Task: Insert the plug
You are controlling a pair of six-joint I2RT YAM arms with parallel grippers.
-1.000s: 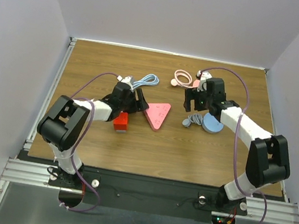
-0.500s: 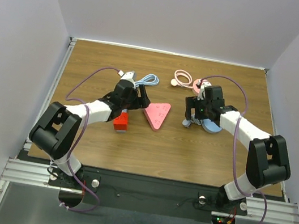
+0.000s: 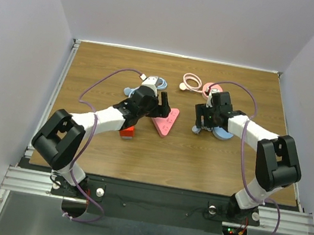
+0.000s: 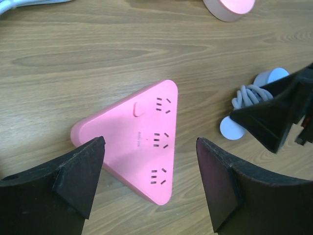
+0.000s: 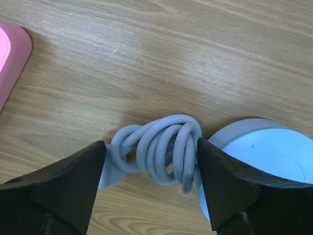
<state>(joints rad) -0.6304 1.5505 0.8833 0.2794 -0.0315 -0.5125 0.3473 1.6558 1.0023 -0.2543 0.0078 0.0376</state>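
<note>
The wooden table (image 3: 197, 166) is closed in by pale walls (image 3: 174, 12) at the top, the left and the right of the overhead view. A metal rail (image 3: 52, 100) runs along its left edge. All the things lie in the upper and middle parts of the wood, and below them a broad band of bare wood reaches down to the arm bases. Only a narrow strip of bare wood separates the pink socket block (image 4: 115, 139) from the gray coil (image 5: 164, 147).

I count two arms and one of each thing:
- one pink socket block, triangular, with three groups of holes and one button
- one red block (image 3: 126, 130)
- one blue cable (image 3: 158, 83)
- one pink cable loop (image 3: 192, 81)
- one pink round piece (image 4: 229, 5)
- one light-blue disc (image 5: 259, 156)
- one gray coil

The plug (image 4: 231, 128) is a pale, round, flat cap at the end of the gray cable, which is wound in several loops. It lies on the wood at the centre right of the overhead view, between the pink socket block and the light-blue disc.

The left gripper (image 4: 149, 147) hangs over the pink socket block with its jaws wide apart and has hold of nothing. The right gripper (image 5: 151, 149) has one finger on each side of the gray coil, close against the loops. I cannot tell whether they press it.
</note>
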